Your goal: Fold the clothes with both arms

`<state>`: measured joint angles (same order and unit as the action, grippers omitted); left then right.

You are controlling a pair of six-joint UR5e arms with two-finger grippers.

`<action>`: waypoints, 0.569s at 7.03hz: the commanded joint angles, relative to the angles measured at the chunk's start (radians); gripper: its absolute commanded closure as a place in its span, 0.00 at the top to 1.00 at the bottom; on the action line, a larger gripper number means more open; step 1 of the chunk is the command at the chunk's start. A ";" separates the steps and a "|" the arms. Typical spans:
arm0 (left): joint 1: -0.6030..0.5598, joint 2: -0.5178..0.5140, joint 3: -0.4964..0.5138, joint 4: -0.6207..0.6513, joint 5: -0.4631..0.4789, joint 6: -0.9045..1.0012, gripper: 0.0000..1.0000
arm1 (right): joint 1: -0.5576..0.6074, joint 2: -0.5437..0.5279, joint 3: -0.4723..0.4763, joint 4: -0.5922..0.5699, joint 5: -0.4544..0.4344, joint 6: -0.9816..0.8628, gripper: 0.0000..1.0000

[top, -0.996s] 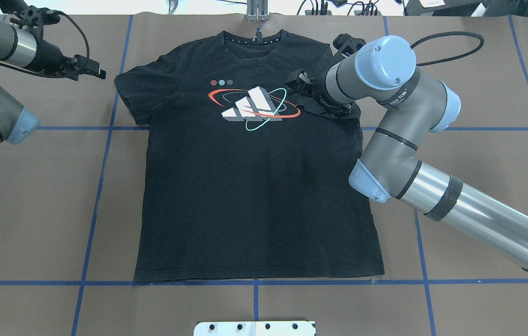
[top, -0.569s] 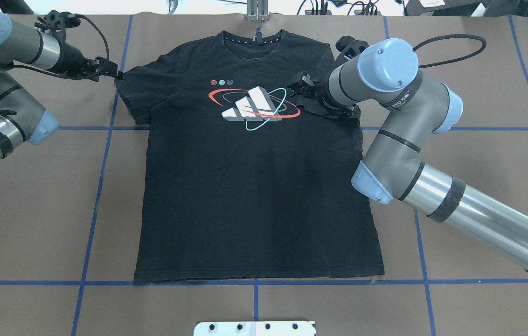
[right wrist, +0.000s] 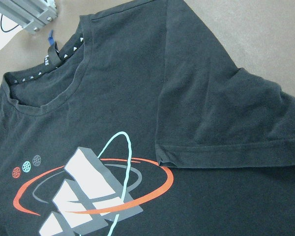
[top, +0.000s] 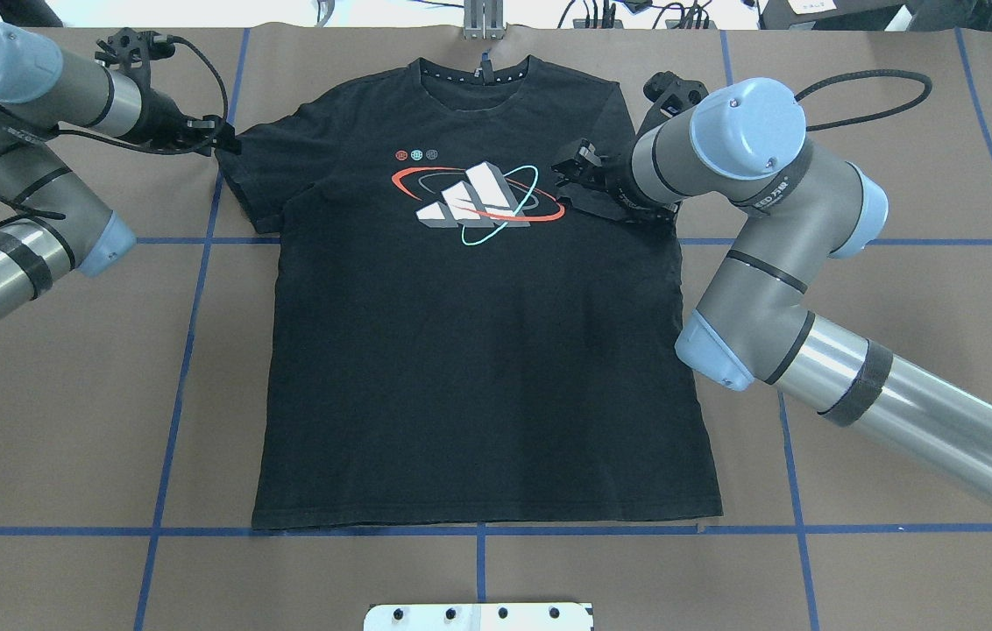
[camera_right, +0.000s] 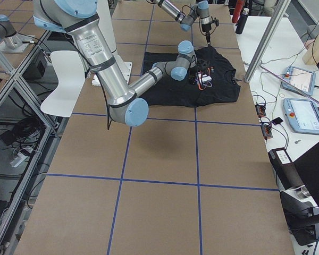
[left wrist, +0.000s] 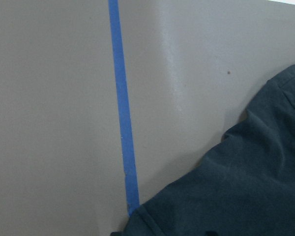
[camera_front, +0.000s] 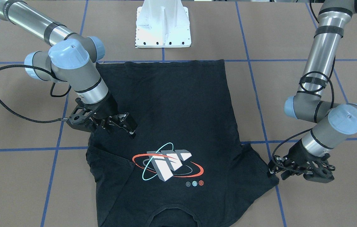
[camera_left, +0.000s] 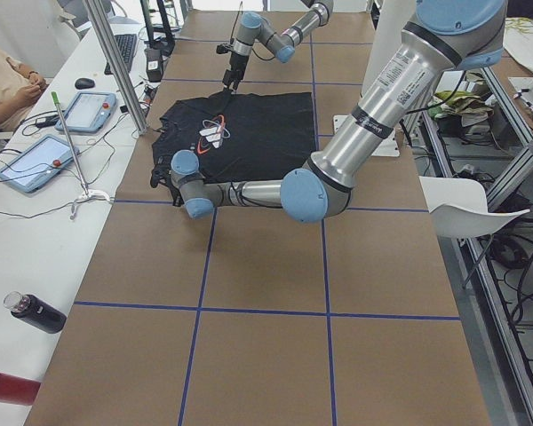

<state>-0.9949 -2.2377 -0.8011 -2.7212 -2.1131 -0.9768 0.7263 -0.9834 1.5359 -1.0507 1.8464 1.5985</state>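
Observation:
The black T-shirt (top: 478, 368) (camera_front: 178, 104) lies flat, print up, with its collar at the far edge. Its right sleeve (right wrist: 226, 123) (camera_front: 109, 165) is folded inward onto the chest, beside the logo (top: 478, 203). My right gripper (top: 570, 165) (camera_front: 129, 126) hovers over that fold, open, with nothing between its fingers. The other sleeve (top: 246, 175) (left wrist: 246, 187) lies spread out. My left gripper (top: 223, 140) (camera_front: 272, 171) is open, with its tips at that sleeve's outer edge. The left wrist view just shows its own fingertips at the bottom edge; the right shows none.
Blue tape lines (top: 189, 350) cross the brown table cover. The white pedestal (camera_front: 162, 28) (top: 478, 616) stands at the near edge, and a metal bracket (top: 483, 19) sits beyond the collar. Tablets (camera_left: 35, 160), bottles (camera_left: 35, 312) and a seated person (camera_left: 4, 80) are at a side desk.
My left arm has swung right, carrying its gripper from bare table to the sleeve's edge. The right gripper has drawn back slightly to the right, away from the logo.

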 commanded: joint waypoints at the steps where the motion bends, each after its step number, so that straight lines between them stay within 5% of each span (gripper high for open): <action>1: 0.004 -0.002 0.019 0.000 0.027 0.001 0.53 | -0.001 -0.003 0.003 0.000 -0.003 0.000 1.00; 4: 0.009 -0.003 0.022 0.000 0.027 0.001 0.45 | -0.004 -0.003 0.001 0.000 -0.003 0.001 1.00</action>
<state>-0.9885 -2.2400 -0.7803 -2.7213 -2.0868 -0.9756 0.7237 -0.9863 1.5373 -1.0508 1.8439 1.5987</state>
